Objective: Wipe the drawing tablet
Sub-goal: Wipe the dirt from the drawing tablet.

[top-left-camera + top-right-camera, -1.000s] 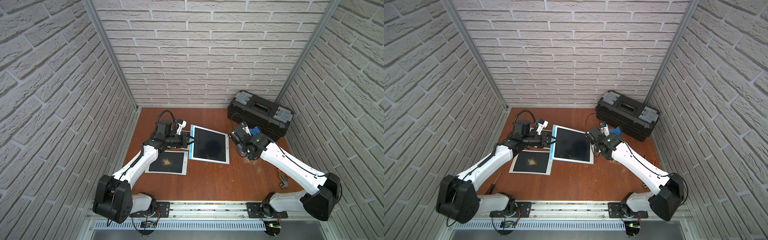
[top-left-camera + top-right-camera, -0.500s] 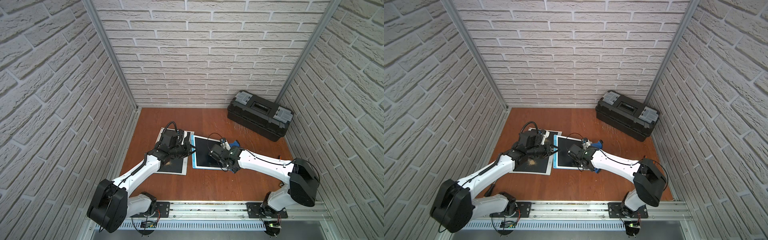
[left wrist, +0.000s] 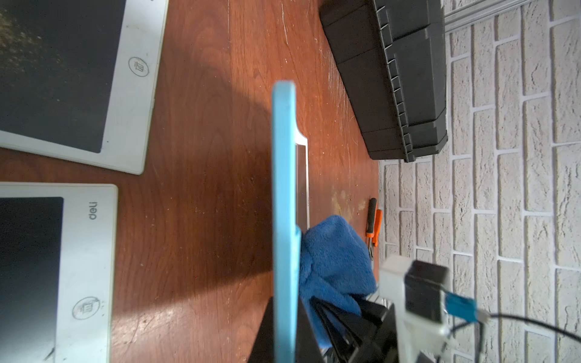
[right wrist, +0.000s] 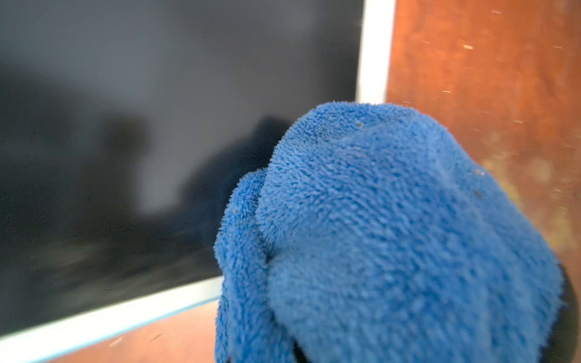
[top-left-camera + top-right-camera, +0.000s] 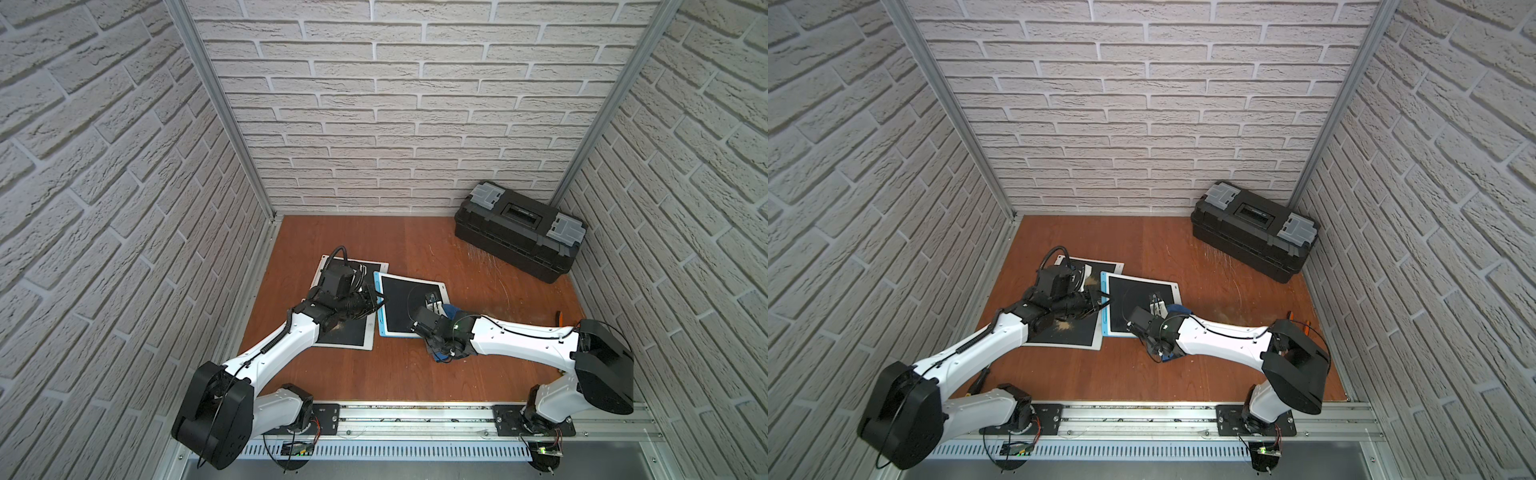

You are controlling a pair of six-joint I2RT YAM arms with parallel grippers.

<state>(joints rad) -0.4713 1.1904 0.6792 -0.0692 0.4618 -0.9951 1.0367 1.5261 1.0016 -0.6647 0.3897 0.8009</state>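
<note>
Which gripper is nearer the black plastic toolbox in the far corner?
Right. The right gripper, holding the fluffy blue cloth, is on the side of the blue-edged drawing tablet facing the black plastic toolbox; the left gripper clamps the opposite edge.

drawing tablet (image 5: pixel 401 301) just right of another tablet (image 5: pixel 348 335), toolbox (image 5: pixel 519 229) behind, rightward

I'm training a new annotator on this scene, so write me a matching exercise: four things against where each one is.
Things:
1 blue-edged tablet
2 blue cloth
3 toolbox
4 pliers

Places:
a lying on the table by the brick wall
b in the right gripper
c in the far corner
d clamped at its edge by the left gripper

Pairs: 1-d, 2-b, 3-c, 4-a
</note>
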